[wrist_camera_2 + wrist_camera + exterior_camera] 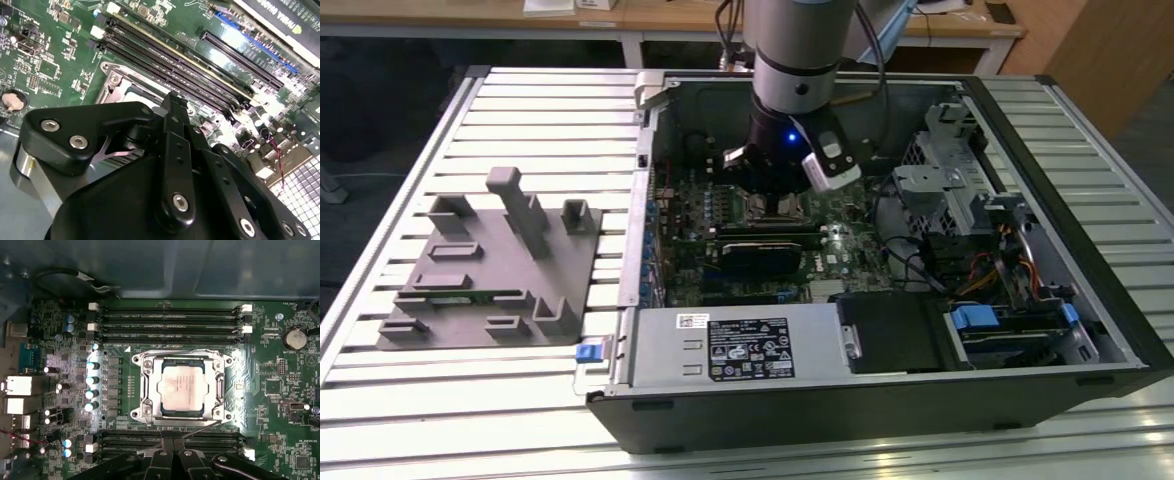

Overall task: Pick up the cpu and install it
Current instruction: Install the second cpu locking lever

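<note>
The cpu [182, 388] is seen seated in the socket [145, 390]; the gripper [173, 450], closed and empty, is held just above it; pins could be bent if pressed askew.

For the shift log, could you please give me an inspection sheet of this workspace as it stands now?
Surface: slatted metal table, open computer case on it.
Job's things: cpu sits in the socket frame.
Clutter: grey parts fixture on the exterior view's left.
Grippers: claw beside the socket, holding nothing seen.
Cables: wire bundles on the case's right in the exterior view.
Surroundings: wooden desks behind.
</note>
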{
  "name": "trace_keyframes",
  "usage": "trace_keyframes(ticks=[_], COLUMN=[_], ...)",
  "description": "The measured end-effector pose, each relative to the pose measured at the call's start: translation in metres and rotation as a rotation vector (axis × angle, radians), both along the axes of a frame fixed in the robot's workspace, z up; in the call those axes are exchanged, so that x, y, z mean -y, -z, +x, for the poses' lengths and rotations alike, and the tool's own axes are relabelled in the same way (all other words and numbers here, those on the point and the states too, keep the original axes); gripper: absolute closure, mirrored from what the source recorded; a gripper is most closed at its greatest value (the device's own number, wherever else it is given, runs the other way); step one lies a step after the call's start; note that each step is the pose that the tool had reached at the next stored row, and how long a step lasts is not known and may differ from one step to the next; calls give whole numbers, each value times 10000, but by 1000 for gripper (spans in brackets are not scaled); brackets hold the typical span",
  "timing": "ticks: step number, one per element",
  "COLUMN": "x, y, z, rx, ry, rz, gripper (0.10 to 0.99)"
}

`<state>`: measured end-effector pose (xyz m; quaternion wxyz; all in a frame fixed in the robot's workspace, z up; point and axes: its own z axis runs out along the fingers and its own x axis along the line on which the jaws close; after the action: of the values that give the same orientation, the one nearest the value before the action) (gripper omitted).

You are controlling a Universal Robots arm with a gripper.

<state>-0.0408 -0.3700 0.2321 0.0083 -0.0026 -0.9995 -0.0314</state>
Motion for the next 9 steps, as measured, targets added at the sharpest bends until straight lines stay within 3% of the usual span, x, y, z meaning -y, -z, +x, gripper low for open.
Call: trace_keyframes(ticks=[9], x=[20], y=[0], z=[0], rx=[-10], ry=[0], rz=[0], gripper=[969])
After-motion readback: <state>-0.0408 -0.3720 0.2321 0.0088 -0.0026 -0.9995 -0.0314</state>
